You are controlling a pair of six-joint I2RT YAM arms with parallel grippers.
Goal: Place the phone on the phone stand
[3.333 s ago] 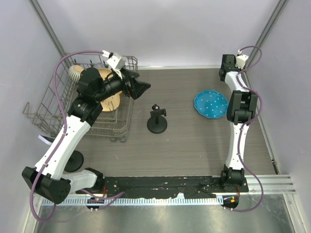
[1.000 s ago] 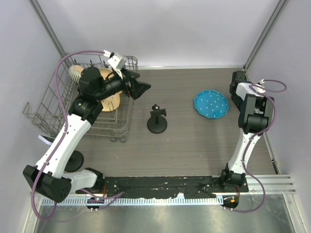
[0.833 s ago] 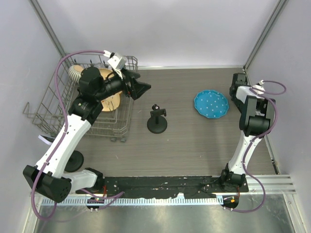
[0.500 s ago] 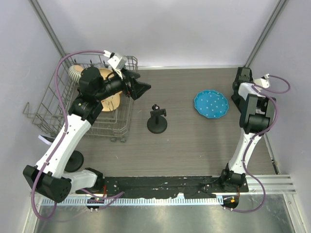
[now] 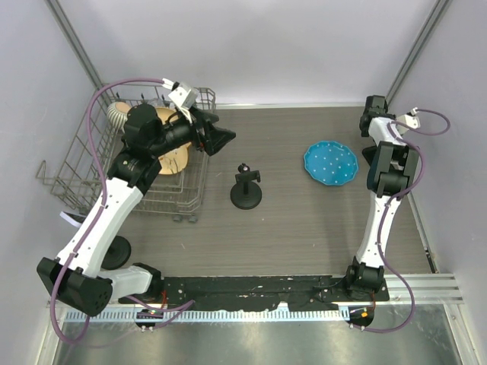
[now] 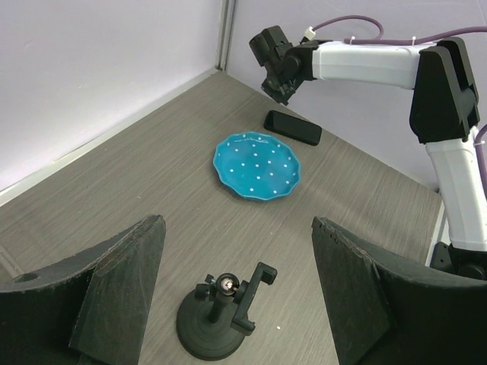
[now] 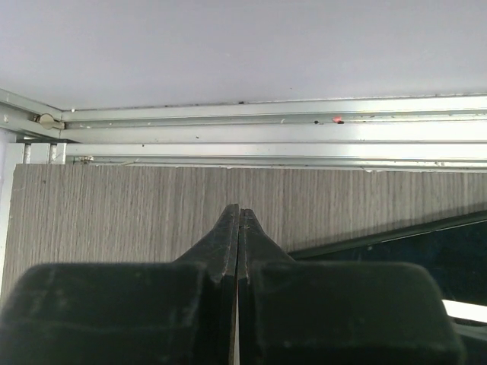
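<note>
The black phone lies flat on the table by the right wall, beyond the blue plate; in the top view the right arm hides it. The dark glossy slab low right in the right wrist view looks like the phone. The black phone stand stands mid-table with nothing in its clamp, and the left wrist view shows the stand low down. My right gripper is shut with nothing in it, just past the phone's far end, near the back right corner; its fingertips press together. My left gripper hangs open beside the rack, well above the stand.
A blue dotted plate lies between the stand and the phone. A wire dish rack with wooden utensils fills the back left. Metal rails and walls close the back right corner.
My right gripper has moved from near the back wall, behind the plate, to the right and a little toward the front, staying shut. The left arm, stand and plate have not moved.
</note>
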